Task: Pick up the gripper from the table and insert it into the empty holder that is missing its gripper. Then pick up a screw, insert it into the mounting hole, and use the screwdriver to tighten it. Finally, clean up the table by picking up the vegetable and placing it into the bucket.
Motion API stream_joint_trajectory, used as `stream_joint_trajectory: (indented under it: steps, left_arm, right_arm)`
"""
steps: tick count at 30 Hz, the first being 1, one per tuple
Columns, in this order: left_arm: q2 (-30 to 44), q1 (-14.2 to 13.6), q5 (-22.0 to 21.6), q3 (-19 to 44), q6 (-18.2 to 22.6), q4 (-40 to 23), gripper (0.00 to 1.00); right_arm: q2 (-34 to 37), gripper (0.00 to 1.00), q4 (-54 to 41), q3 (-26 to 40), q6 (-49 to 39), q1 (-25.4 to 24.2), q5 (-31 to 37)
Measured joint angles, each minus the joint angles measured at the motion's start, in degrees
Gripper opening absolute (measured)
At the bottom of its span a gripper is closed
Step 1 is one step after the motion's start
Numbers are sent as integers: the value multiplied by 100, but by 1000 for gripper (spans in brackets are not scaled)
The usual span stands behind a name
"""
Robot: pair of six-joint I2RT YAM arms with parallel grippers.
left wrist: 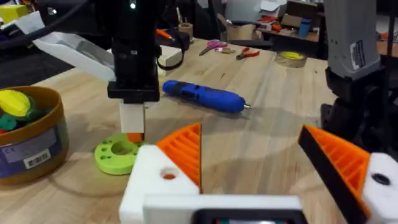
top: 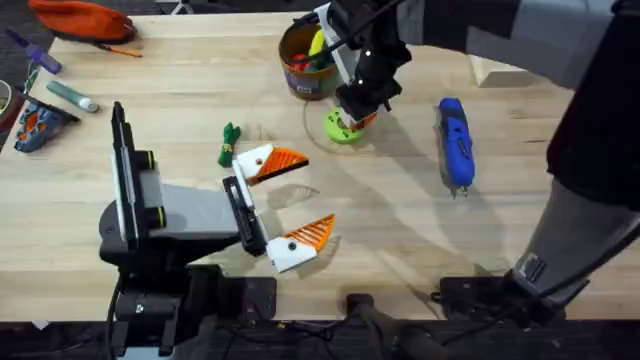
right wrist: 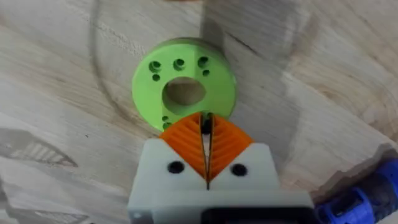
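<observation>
My right gripper (top: 352,118) (right wrist: 206,121) points down over a flat green ring-shaped disc (top: 343,127) (right wrist: 184,87), its orange pads shut on a small dark screw (right wrist: 205,124) at their tips. The left gripper (top: 318,190) (left wrist: 250,134) stands open near the front of the table, and both its white mounts carry orange ribbed pads. Neither holder is empty. The blue screwdriver (top: 455,140) (left wrist: 205,97) lies to the right of the disc. The green vegetable (top: 229,143) lies beside the left gripper's far finger. The mustard-yellow bucket (top: 303,62) (left wrist: 31,140) stands behind the disc, with toys inside.
An orange pouch (top: 80,18) and small tools lie at the far left corner. A pale wooden block (top: 495,70) sits at the far right. Bare table spreads between the left gripper and the screwdriver.
</observation>
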Motion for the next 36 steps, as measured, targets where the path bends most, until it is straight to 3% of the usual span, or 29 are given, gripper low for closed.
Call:
stream_joint_trajectory:
  steps: [25, 36]
  left_arm:
    - [-2, 0, 2, 0, 0, 0, 985]
    - [0, 0, 0, 0, 0, 0, 985]
  right_arm:
    - [-12, 6, 31, 0, 0, 0, 90]
    - [-508, 6, -20, 0, 0, 0, 212]
